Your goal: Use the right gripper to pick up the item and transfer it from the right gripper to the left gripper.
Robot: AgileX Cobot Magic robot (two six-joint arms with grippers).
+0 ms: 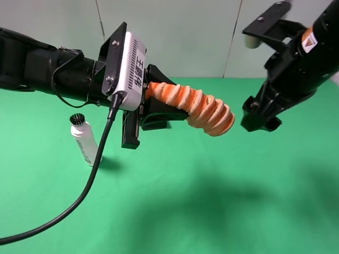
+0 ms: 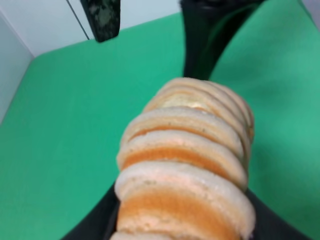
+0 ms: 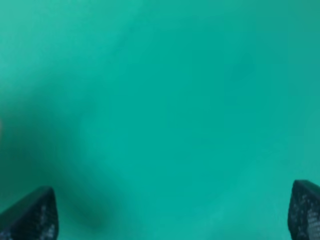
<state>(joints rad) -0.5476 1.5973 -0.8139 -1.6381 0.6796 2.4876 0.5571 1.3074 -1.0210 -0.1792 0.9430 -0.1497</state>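
Green table [image 1: 212, 211] covers the work area; left gripper [image 1: 153, 108] is raised above it at mid-left, jaws clamped on one end of the item [image 1: 198, 108]; right gripper [image 1: 258, 114] is raised at the right, near the item's free end but apart from it, its fingers [image 3: 30, 215] spread wide with only table between them; item is held off the table, sloping slightly down toward the right gripper, orange and cream ridges intact; white brush-capped bottle [image 1: 85, 140] rests on the table below the left arm.
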